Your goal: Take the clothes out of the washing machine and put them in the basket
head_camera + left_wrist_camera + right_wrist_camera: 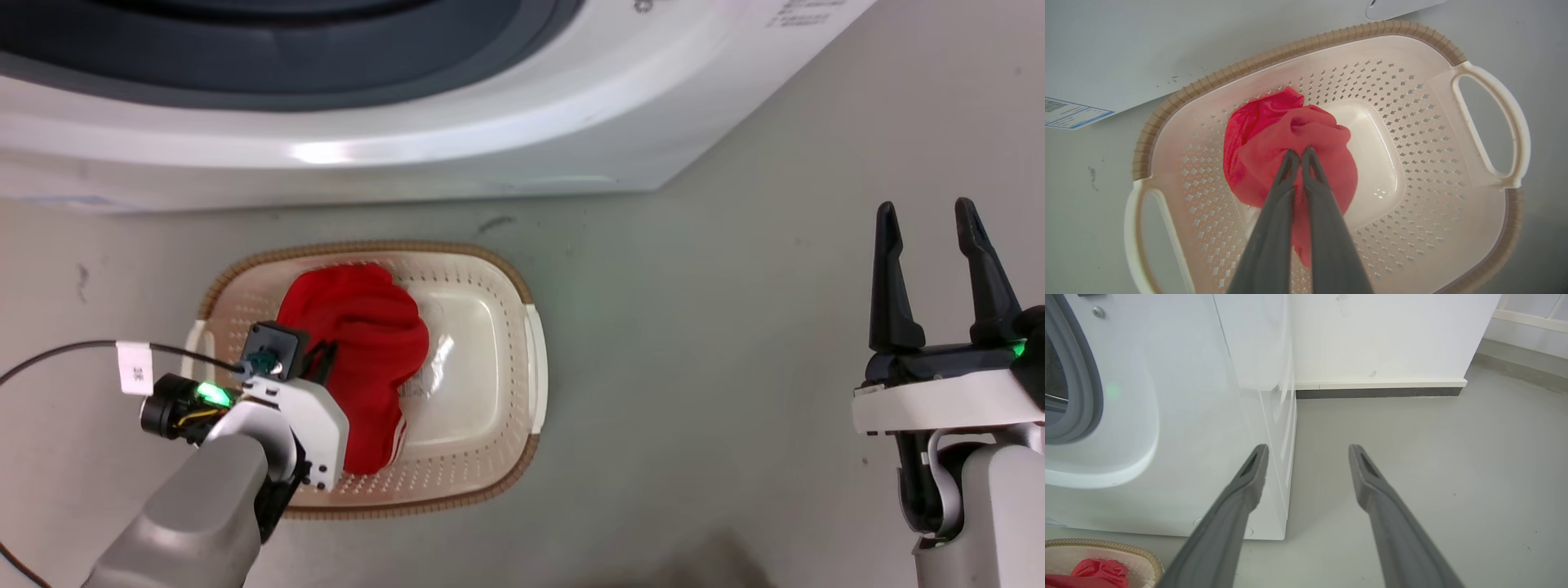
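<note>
Nearest the head camera is the pale forearm of the left arm, reaching down over the basket (535,359) on the floor (694,343). From the left wrist, the left gripper (1300,152) shows its 2 fingers pressed together at the tips, with a fold of the red clothes (1265,134) pinched between them. The bunched garment hangs inside the basket, toward the robot's left side of it, and seems to rest partly on the bottom. This looks like the moment before release: the garment is already within the rim, so opening the fingers should drop it cleanly. The right gripper (926,208) waits well apart on the right, fingers spread and holding nothing, probably parked to stay out of the way.

The basket sits near the base of the washing machine (408,155), with a strip of floor between its woven rim and the white panel. The other half of its bottom is bare. Open floor lies to the right, and the left arm has room to lift straight up. The machine's bulging front is the edge to mind on the way back to the porthole.
</note>
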